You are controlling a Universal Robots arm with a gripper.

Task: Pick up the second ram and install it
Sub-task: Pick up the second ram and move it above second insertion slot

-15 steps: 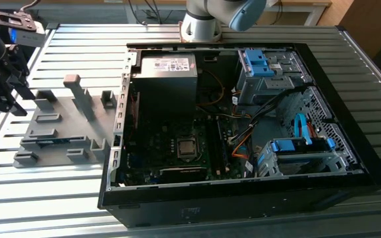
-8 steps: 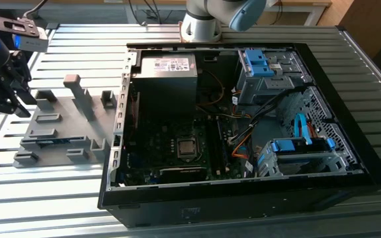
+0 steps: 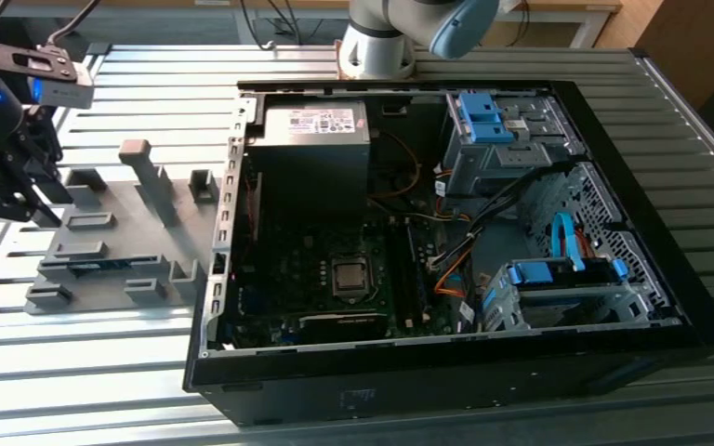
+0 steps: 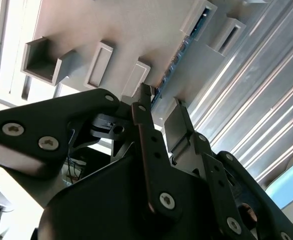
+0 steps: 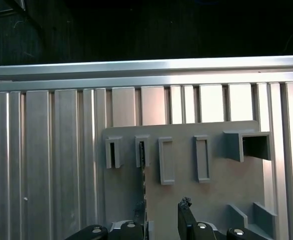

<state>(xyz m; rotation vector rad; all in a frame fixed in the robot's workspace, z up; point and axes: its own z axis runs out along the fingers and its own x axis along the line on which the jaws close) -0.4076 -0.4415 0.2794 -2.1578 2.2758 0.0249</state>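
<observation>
The second ram (image 4: 180, 52) is a thin blue board standing on edge in slots of the grey holder plate (image 5: 221, 185). In the first wrist view the ram (image 5: 143, 170) shows as a dark line across the plate. In the exterior view the ram (image 3: 92, 264) lies low between the holder blocks at the exterior view's left. My gripper (image 3: 25, 197) hovers above that plate, open, with nothing between its fingers. In both wrist views the gripper (image 4: 162, 107) (image 5: 161, 209) points down at the plate, and one fingertip (image 4: 145, 92) sits close beside the ram's edge, apart from it.
An open computer case (image 3: 654, 307) fills the middle of the slatted metal table (image 3: 85, 372), with the motherboard (image 3: 332, 279), power supply (image 3: 313, 125) and blue-latched drive bays (image 3: 494, 116) inside. Tall grey holder blocks (image 3: 146, 167) rise from the plate. The arm's base (image 3: 376, 42) stands behind the case.
</observation>
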